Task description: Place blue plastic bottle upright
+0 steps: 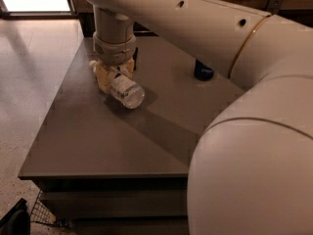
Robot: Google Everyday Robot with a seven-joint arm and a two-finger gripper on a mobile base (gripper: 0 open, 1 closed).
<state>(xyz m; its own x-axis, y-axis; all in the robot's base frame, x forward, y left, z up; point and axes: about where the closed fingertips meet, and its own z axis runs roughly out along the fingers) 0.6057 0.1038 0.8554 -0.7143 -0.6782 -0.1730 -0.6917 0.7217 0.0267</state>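
Note:
The blue plastic bottle (pixel 126 90) is a clear bottle lying tilted on its side over the back left of the dark table (pixel 98 136), with its round base toward the camera. Its white cap end (pixel 92 63) points away to the left. My gripper (pixel 114 76) comes straight down on it from the cream arm. Its cream fingers (pixel 102 78) stand on either side of the bottle's middle and are shut on it. The bottle casts a shadow on the tabletop just below it.
A blue can (pixel 203 70) stands at the back of the table, partly hidden by my arm. A dark object (pixel 134 58) sits just behind the gripper. My arm's bulk covers the right side. A wire basket (pixel 46 212) is on the floor at lower left.

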